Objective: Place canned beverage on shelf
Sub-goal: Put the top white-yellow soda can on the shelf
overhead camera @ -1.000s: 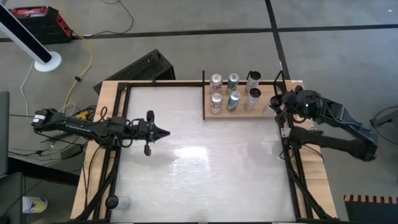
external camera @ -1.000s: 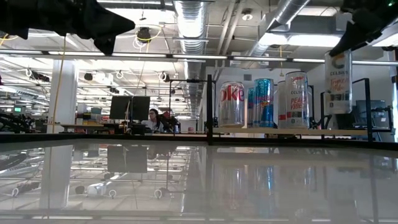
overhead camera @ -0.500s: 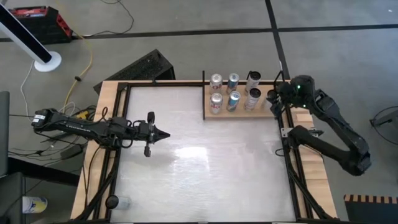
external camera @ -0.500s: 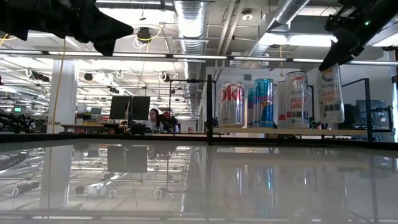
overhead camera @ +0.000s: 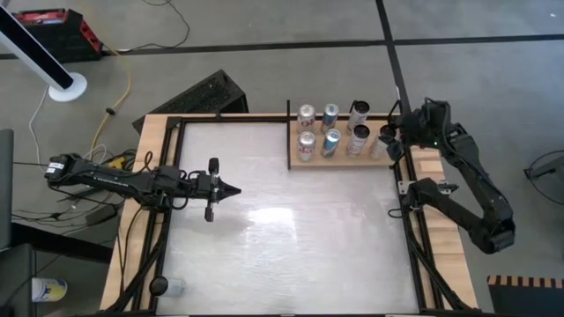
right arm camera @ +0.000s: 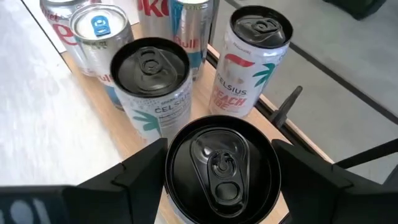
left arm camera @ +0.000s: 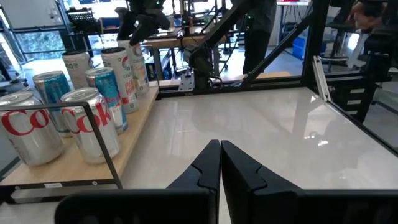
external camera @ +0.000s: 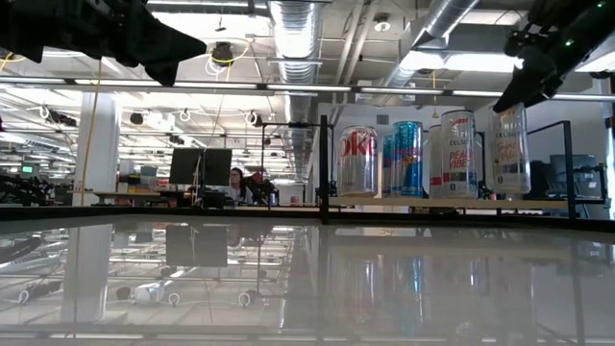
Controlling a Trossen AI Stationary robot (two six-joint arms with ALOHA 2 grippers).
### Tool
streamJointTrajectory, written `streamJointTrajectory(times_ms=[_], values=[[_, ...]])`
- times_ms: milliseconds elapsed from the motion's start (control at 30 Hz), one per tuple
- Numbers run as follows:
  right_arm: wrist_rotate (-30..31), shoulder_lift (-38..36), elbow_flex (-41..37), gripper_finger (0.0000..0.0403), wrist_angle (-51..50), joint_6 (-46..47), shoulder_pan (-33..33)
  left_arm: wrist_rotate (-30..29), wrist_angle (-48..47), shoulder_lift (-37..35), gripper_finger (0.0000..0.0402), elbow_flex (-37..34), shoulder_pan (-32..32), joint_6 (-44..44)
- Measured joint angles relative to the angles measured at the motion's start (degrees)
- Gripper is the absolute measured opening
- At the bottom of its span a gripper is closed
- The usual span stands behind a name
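Observation:
The shelf (overhead camera: 339,160) is a light wooden board with black rails at the table's far right. Several cans stand upright on it: Coke (external camera: 357,160), Red Bull (external camera: 407,158) and Celsius (external camera: 458,154). At the shelf's right end, my right gripper (overhead camera: 393,137) is shut on the canned beverage (external camera: 509,149), a white Celsius can with a black top (right arm camera: 219,165). My left gripper (overhead camera: 229,188) hangs shut over the table's left half, pointing level toward the right; its closed fingers (left arm camera: 220,158) hold nothing. My right gripper pinches the can between its two fingers, one on each side of the can's upper wall just under the rim (right arm camera: 169,163). The fingers (right arm camera: 305,177) come slanting down from the right. The can stands upright with its base at shelf level; whether it rests on the board I cannot tell.
Two Celsius cans (right arm camera: 153,87) (right arm camera: 252,59) stand close beside the held can, toward the shelf's middle. A black rail post (external camera: 324,159) marks the shelf's left end. The white tabletop (overhead camera: 282,229) spreads in front of the shelf. People sit in the room beyond.
My right gripper has carried the can down and a little leftward to the shelf's right end, its arm swinging round toward the far edge. The can, first a little above the shelf, now stands upright at shelf level.

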Motion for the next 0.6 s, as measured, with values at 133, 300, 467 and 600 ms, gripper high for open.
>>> streamJointTrajectory(times_ms=[133,300,467,600], values=[[0.6,1.0,0.0,0.0291,0.1,0.5,0.5,0.0,0.0,0.0,0.0000,0.0,0.0,0.3],[0.6,1.5,0.0,0.0291,-0.3,0.7,0.4,0.0,0.0,0.0,0.0000,0.0,0.0,-0.3],[0.6,1.5,0.0,0.0291,-0.2,0.8,0.4,0.0,-0.3,0.0,0.0000,0.0,0.0,-0.5],[0.6,1.5,0.0,0.0291,-0.3,0.7,0.4,0.0,-0.3,0.0,0.0000,0.0,0.0,-0.5]])
